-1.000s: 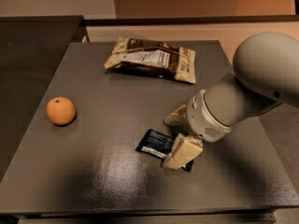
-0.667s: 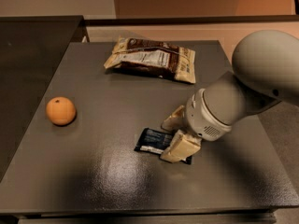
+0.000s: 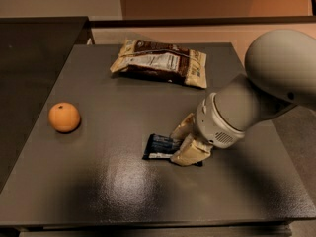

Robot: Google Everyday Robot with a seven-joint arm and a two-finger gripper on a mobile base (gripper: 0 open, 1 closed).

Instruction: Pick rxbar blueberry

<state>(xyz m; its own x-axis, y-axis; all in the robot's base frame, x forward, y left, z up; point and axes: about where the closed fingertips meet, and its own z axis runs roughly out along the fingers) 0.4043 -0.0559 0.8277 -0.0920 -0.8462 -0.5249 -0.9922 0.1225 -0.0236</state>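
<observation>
The rxbar blueberry [image 3: 159, 145], a small dark navy bar with a white strip on its near edge, lies flat on the dark table [image 3: 113, 191] right of centre. My gripper [image 3: 175, 147] comes in from the right. Its two cream fingers [image 3: 190, 152] straddle the bar's right end, one at the far edge and one at the near edge, closed in against it. The bar's right end is hidden under the fingers. The bar still rests on the table.
A larger cream-and-brown snack bag [image 3: 160, 63] lies at the back of the table. An orange [image 3: 64, 117] sits at the left. My grey arm [image 3: 266, 88] covers the table's right side. A dark counter [image 3: 34, 48] adjoins at the far left.
The two fingers have come closer together around the bar's right end. The near finger moved up toward the bar. The bar has turned, its right end shifting toward the back; the bag and orange have not moved.
</observation>
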